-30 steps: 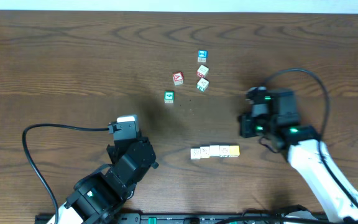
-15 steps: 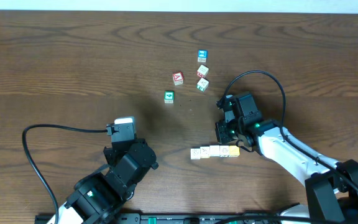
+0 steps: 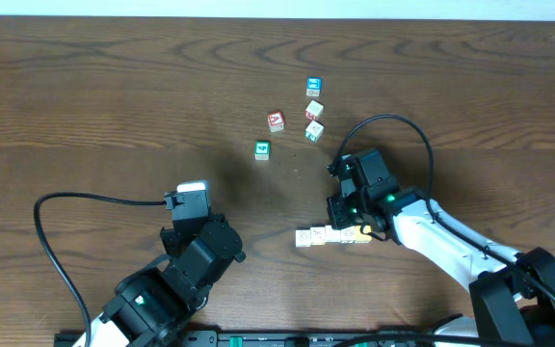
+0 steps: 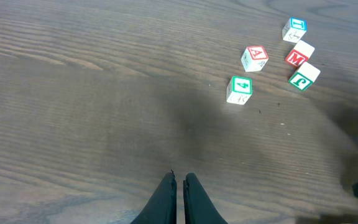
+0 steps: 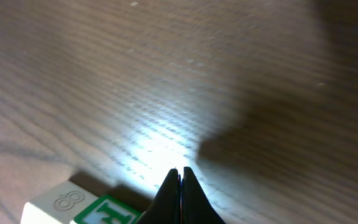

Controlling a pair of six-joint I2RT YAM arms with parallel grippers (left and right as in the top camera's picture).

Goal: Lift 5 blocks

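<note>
A short row of small blocks (image 3: pixel 318 235) lies on the table, cream-faced ones to the left and a yellow one (image 3: pixel 362 233) at the right end. My right gripper (image 3: pixel 347 220) hangs shut just behind the row, over its right half and partly hiding it. In the right wrist view the shut fingertips (image 5: pixel 180 170) are above bare wood, and a cream block with an 8 and a green letter (image 5: pixel 73 208) sits at the lower left. My left gripper (image 4: pixel 179 178) is shut and empty over bare wood, far left of the row.
Loose cubes lie farther back: a blue one (image 3: pixel 313 88), two red (image 3: pixel 276 120) (image 3: pixel 314 110) and two green (image 3: pixel 261 149) (image 3: pixel 313 130). The left arm (image 3: pixel 196 255) and its black cable (image 3: pixel 75 207) fill the front left.
My right arm has swung left and forward, from the right side of the table to just behind the row of blocks. The left arm has stayed put.
</note>
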